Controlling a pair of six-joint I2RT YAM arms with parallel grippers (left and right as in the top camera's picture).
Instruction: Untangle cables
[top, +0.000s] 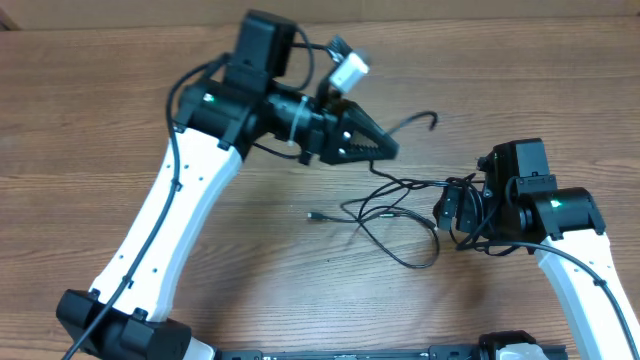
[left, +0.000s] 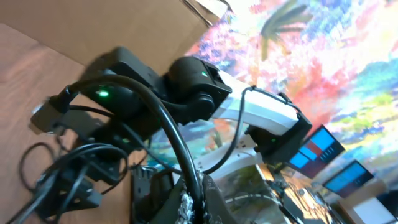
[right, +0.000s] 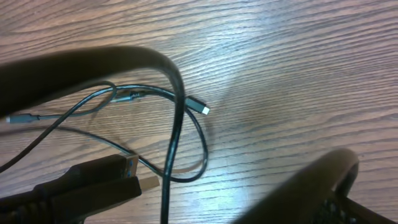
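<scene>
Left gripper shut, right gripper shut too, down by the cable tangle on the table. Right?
No: the right gripper is open. The right wrist view shows its fingers spread wide with the cables lying between them. Left gripper is shut, as stated.

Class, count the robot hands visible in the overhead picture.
2. The left hand, upper centre, is shut on the cables; the right hand, open, is at their right edge. None appears hidden.

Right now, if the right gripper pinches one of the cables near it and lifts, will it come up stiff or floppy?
Probably floppy: the cables lie in loose loops on the table, so a lifted stretch should sag. Likely light, being far thinner than the open right gripper. They cross each other, so one may drag others along.
</scene>
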